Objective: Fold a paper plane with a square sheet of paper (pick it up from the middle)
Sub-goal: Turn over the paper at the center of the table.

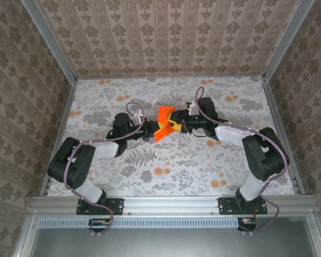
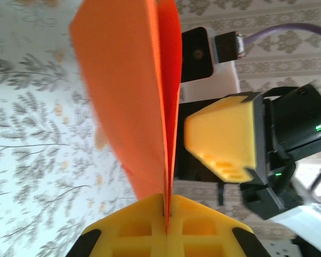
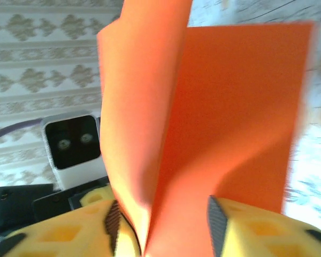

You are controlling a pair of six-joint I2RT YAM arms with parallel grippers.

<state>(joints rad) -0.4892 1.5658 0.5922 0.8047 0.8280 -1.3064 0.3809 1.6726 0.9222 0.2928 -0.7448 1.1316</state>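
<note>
My left gripper [image 2: 166, 214] is clenched on an edge of the square sheet of paper [image 2: 134, 96], held over the table's [image 1: 203, 166] middle; my right gripper [image 3: 165, 227], facing it, seems parted around the sheet. Both stand well apart from every table edge.

The counter [image 1: 96, 179] is covered by a cloth [image 1: 192, 160] printed with grey leaves and pale orange flowers. Beige patterned walls [image 1: 166, 37] enclose three sides. A metal rail [image 1: 171, 204] runs along the near edge.
</note>
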